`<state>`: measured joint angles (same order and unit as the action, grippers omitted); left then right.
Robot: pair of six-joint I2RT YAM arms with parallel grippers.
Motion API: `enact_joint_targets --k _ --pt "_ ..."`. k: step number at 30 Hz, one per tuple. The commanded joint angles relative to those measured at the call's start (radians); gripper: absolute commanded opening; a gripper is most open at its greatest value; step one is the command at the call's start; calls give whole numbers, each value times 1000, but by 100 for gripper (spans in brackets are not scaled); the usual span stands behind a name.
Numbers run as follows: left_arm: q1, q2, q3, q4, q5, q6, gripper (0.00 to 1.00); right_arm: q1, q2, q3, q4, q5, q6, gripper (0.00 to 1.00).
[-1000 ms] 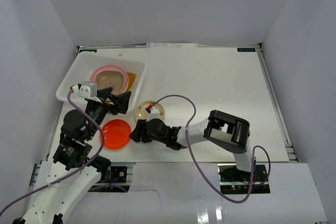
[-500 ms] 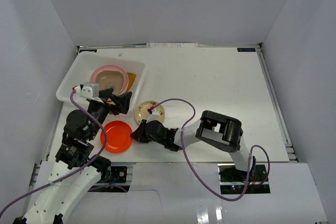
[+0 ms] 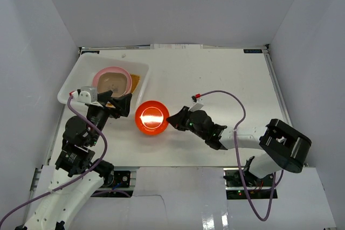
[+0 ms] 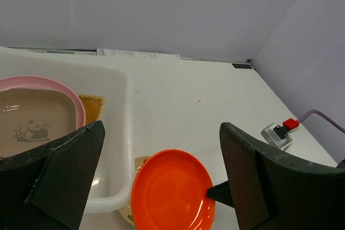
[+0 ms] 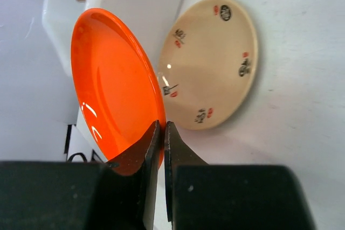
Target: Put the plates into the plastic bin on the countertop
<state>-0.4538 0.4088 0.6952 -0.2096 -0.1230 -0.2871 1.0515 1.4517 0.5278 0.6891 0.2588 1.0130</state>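
Red-orange plate (image 3: 151, 117) is pinched at its rim by right gripper (image 5: 163, 127) and held tilted over cream plate (image 5: 215, 74), just beside plastic bin (image 3: 75, 76), toward left edge of countertop (image 3: 226, 84). Left gripper (image 3: 123, 104) is seen spread wide, nothing held, at bin's near-right corner. Pink plate (image 3: 112, 81) is lodged in bin.

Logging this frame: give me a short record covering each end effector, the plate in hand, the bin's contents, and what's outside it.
right end effector: shut on the rim of the red-orange plate
red-orange plate: off the countertop, over the cream plate, beside the plastic bin
left end effector: open, empty, beside the bin
in bin: pink plate with a brown dish on it
outside bin: cream plate, red-orange plate
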Motion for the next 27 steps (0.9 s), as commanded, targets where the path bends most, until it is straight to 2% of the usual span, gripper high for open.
enact_joint_targets --k 1,3,7,11,14,18,21,25,27 --pt "0 1 -6 -10 -15 -3 98 -36 -22 -5 -10 -13 -47 8" --pt "0 -1 -10 -13 -26 0 98 -41 -56 1 -11 -27 -86 8" --pt "1 5 -2 -27 -107 -7 98 -44 -146 72 -121 -3 -181 8" --pt "17 4 7 -45 -170 -30 98 -59 -110 276 -258 33 -322 8" --pt "24 -13 4 -53 -214 -41 98 -73 19 478 -301 31 -404 8" --pt "27 -25 3 -66 -280 -58 98 -85 267 748 -382 -9 -458 8" --pt "27 -34 12 -91 -274 -75 98 -94 433 1014 -445 -36 -458 8" --pt "26 -42 69 -167 -250 -107 98 -102 625 1204 -474 -88 -424 8" --pt "27 -48 89 -207 -224 -147 98 -100 749 1381 -514 -116 -393 8"
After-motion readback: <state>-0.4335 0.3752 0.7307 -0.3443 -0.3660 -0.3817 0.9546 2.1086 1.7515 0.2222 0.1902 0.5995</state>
